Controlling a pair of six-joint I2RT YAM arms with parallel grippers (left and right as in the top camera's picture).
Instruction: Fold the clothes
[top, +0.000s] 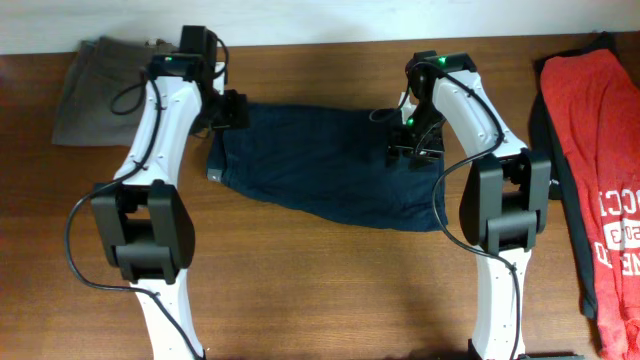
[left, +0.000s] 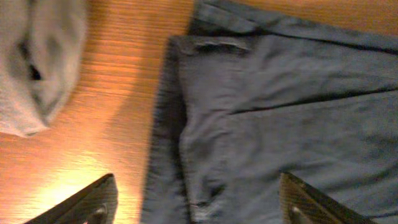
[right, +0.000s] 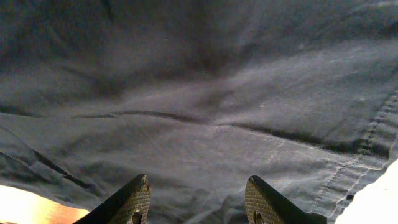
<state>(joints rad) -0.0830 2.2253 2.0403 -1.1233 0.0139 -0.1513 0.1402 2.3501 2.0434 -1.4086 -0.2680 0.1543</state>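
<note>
Grey-olive shorts (top: 100, 85) lying at 10 o'clock corner of table (top: 330, 290). Left gripper (top: 232, 110) hovering over 10 o'clock corner of navy shorts (top: 320, 165), fingers (left: 93, 205) standing wide apart, gripping nothing. Navy shorts lying flat at table centre, between both arms. Right gripper (top: 415, 140) hanging over their 2 o'clock part, fingers (right: 127, 202) parted, cloth beneath. Red T-shirt (top: 590, 140) lying at 3 o'clock edge.

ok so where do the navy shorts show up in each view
overhead: navy shorts spread across the middle, slightly above centre.
left wrist: navy shorts fill the right two thirds.
right wrist: navy shorts fill almost the whole picture.
shared landmark: the wooden table, left of the shorts, bottom-left corner.
</note>
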